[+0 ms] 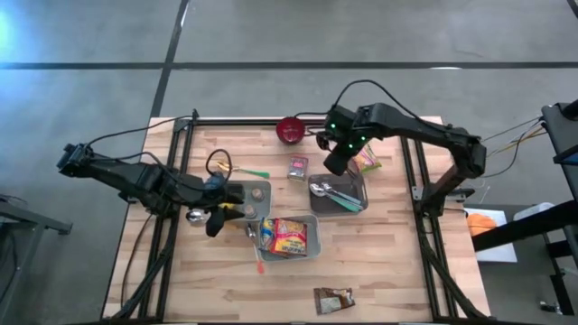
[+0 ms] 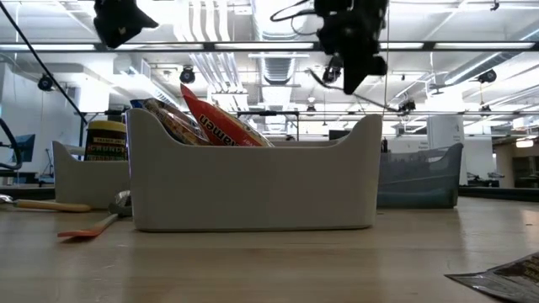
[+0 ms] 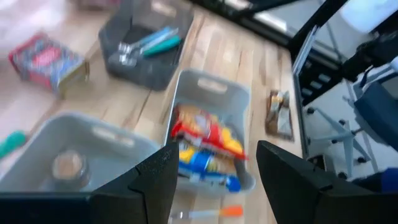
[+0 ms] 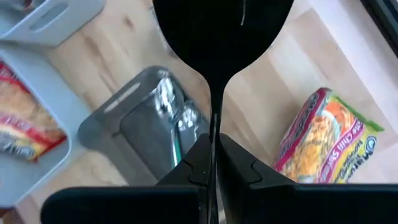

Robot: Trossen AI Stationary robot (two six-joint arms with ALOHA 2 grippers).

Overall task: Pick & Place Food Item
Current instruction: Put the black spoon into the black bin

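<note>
A green and pink noodle packet lies flat on the table's far right, beside the dark grey bin. My right gripper hangs shut on a black spoon-like utensil above the gap between that bin and the packet. A light grey bin in the middle holds several food packets. My left gripper hovers open to the left of that bin, with nothing between its fingers.
The dark bin holds spoons and a green-handled utensil. A second light bin sits by the left gripper. A red bowl, a small packet, an orange spoon and a snack packet at the near edge lie around.
</note>
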